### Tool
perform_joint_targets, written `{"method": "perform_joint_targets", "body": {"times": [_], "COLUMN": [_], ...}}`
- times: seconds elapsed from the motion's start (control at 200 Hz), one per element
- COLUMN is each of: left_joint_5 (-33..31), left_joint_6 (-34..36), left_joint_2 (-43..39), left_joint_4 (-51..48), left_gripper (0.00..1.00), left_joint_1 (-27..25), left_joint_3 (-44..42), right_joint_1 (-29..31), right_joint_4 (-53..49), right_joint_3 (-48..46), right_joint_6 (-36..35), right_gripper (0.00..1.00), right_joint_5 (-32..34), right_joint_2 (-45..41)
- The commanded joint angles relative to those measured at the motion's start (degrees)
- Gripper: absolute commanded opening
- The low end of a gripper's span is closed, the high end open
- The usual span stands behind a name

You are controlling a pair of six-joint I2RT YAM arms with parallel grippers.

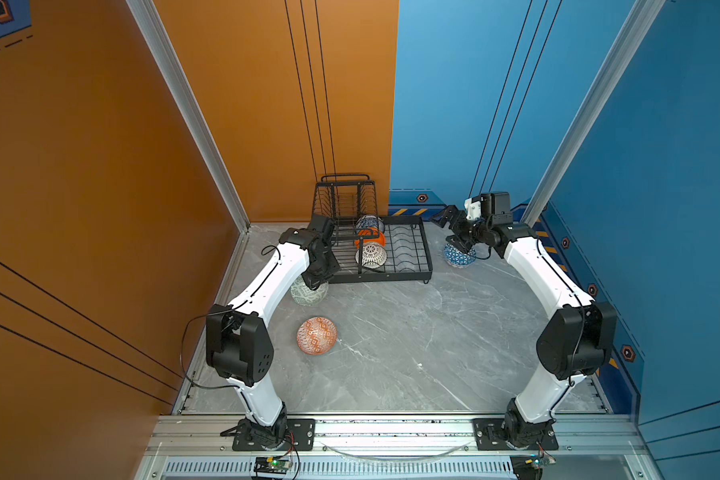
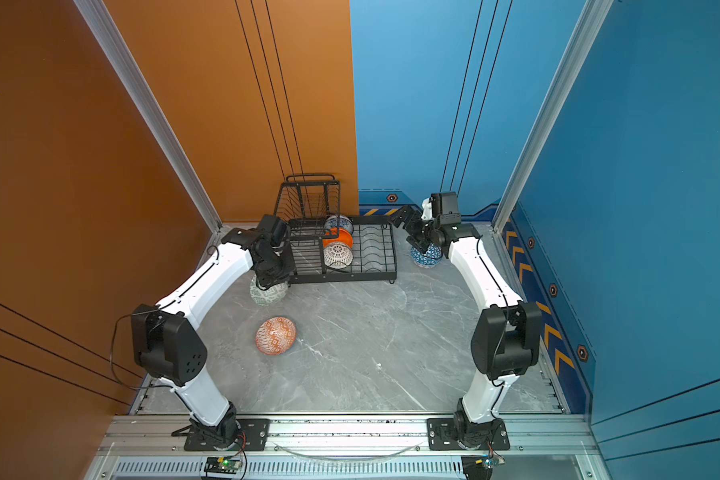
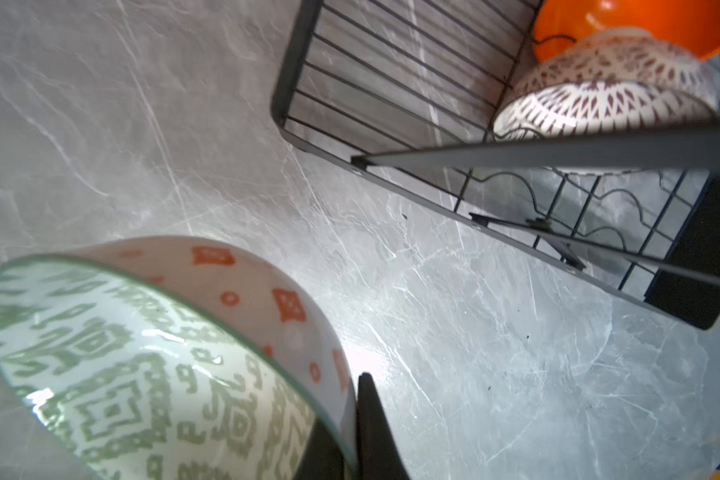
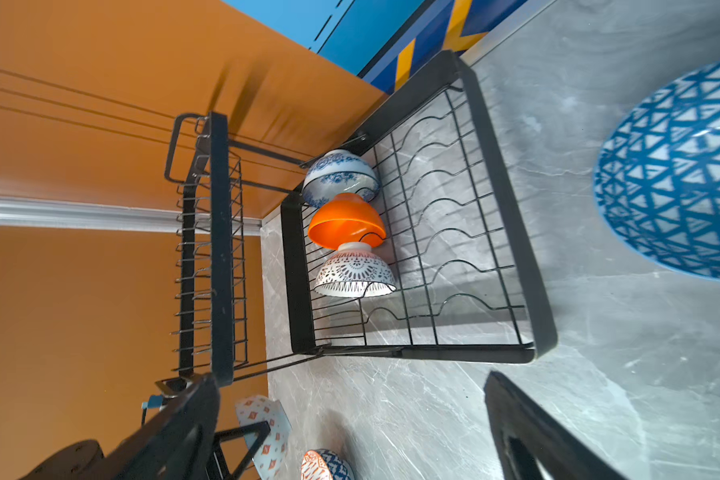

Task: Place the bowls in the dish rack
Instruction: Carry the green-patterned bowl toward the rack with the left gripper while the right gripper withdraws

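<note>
Gripping the green bowl [image 3: 142, 374] beside the dish rack [image 1: 383, 277] is the left pincer [image 3: 348, 419]; right pincer [image 1: 443, 229] gapes near triangle bowl [image 1: 460, 257].

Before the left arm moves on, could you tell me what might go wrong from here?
The left gripper pinches only the rim of the tilted pale green bowl, so it could slip. The dish rack is close; the bowl might clip its rail. The white lattice bowl, orange bowl and floral bowl stand packed together; a nudge might topple them.
</note>
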Motion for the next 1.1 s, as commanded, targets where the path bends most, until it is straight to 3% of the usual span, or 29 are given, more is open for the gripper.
{"method": "perform_joint_targets", "body": {"times": [0.0, 0.325, 0.616, 0.881, 1.096], "left_joint_5": [-0.58, -2.0, -3.85, -2.32, -1.42], "left_joint_6": [-1.48, 0.29, 12.76, 21.63, 23.14], "left_joint_2": [0.65, 4.25, 11.85, 23.04, 29.94], "left_joint_4": [-1.69, -1.86, -2.85, -3.74, -3.78], "left_gripper": [0.0, 0.0, 0.0, 0.0, 0.0], "left_joint_1": [-2.51, -7.63, -17.07, -23.34, -25.77], "left_joint_3": [-0.08, 3.15, 8.49, 20.77, 27.51], "right_joint_1": [-1.52, -3.42, -7.01, -10.19, -12.58], "right_joint_4": [0.45, 1.0, 1.0, 0.82, 0.43], "right_joint_3": [-1.59, -4.83, -8.37, -11.73, -11.95], "right_joint_6": [0.61, 1.31, 2.36, 3.85, 6.1], "right_gripper": [1.0, 1.0, 1.0, 1.0, 1.0], "right_joint_5": [0.29, -0.02, 0.51, 1.04, 1.2], "right_joint_2": [-4.07, -6.14, -8.58, -10.69, -10.89]}}
